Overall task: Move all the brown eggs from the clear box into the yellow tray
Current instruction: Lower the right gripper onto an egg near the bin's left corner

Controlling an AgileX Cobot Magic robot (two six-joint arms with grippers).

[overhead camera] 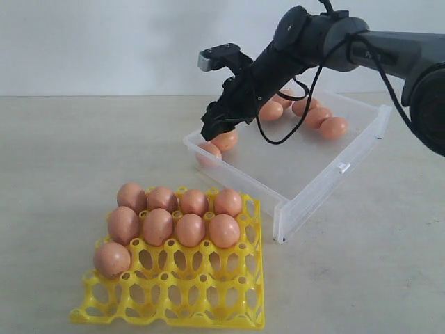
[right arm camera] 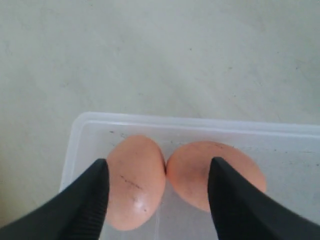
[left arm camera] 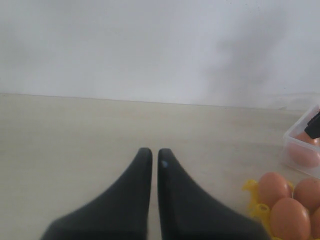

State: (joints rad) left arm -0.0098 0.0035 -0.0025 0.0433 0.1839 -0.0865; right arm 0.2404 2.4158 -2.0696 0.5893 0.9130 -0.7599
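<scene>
On the pale bench [overhead camera: 62,139] stand both containers. Back right, the clear box [overhead camera: 316,182] has two brown eggs [overhead camera: 224,140] touching in the left corner and about five more along its far wall. All lie on their sides, long axes level with the box floor. Front left, apart from the box, the yellow tray [overhead camera: 201,296] holds nine eggs. They fill the two back rows plus the left cup of the third row, each upright with its long axis vertical. The right pincer [right arm camera: 159,162] has its jaws spread wide, straddling the corner pair without gripping either. The left pincer [left arm camera: 154,152] is clenched and empty, over the bench.
</scene>
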